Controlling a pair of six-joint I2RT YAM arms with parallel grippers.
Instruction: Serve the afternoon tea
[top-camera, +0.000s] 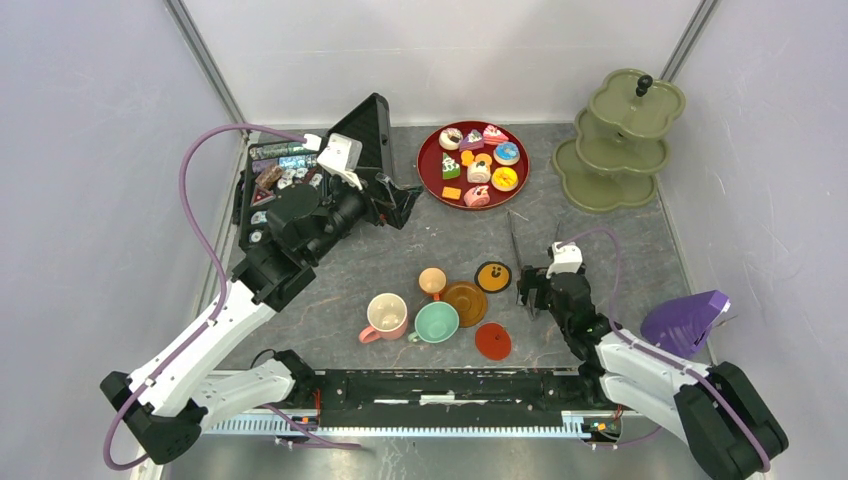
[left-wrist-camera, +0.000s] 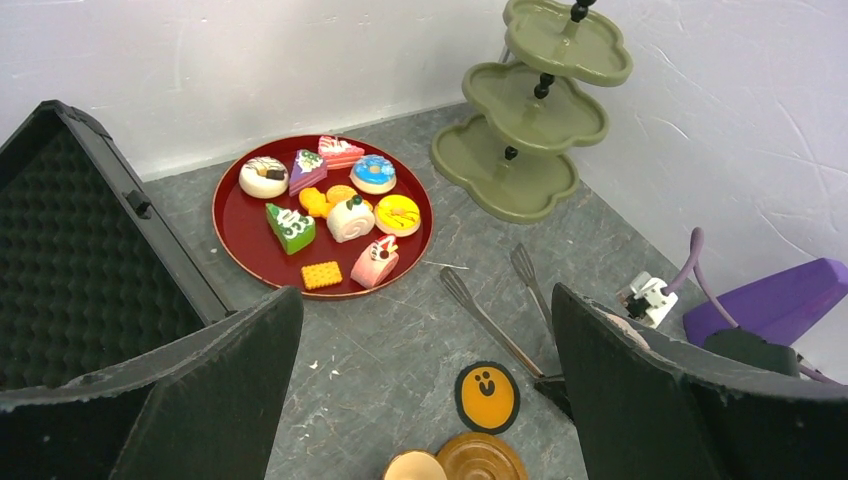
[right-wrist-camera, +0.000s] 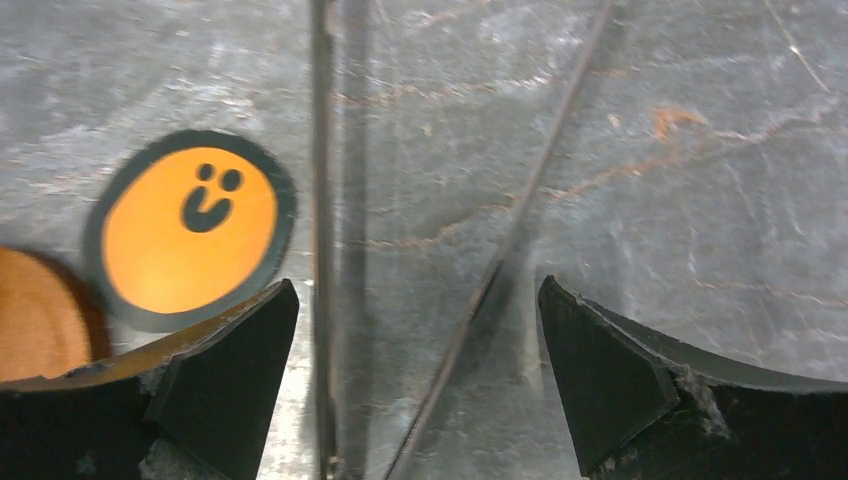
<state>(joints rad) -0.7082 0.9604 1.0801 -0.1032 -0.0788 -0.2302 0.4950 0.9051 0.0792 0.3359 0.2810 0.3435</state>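
Several toy pastries (top-camera: 478, 160) lie on a round red tray (top-camera: 430, 170) at the back, also in the left wrist view (left-wrist-camera: 240, 235). A pink cup (top-camera: 386, 316), a mint cup (top-camera: 436, 322) and a small orange cup (top-camera: 432, 281) stand mid-table by a brown saucer (top-camera: 465, 303), an orange smiley saucer (top-camera: 493, 276) and a red saucer (top-camera: 492, 341). My left gripper (top-camera: 405, 205) is open and empty, left of the tray. My right gripper (top-camera: 530, 290) is open, low over the table, its jaws either side of the thin metal tongs (right-wrist-camera: 322, 200).
A green three-tier stand (top-camera: 620, 140) stands at the back right. An open black case (top-camera: 370, 125) and a box of small items (top-camera: 275, 170) are at the back left. A purple object (top-camera: 685, 320) lies by the right arm. The tongs (top-camera: 517, 245) point toward the tray.
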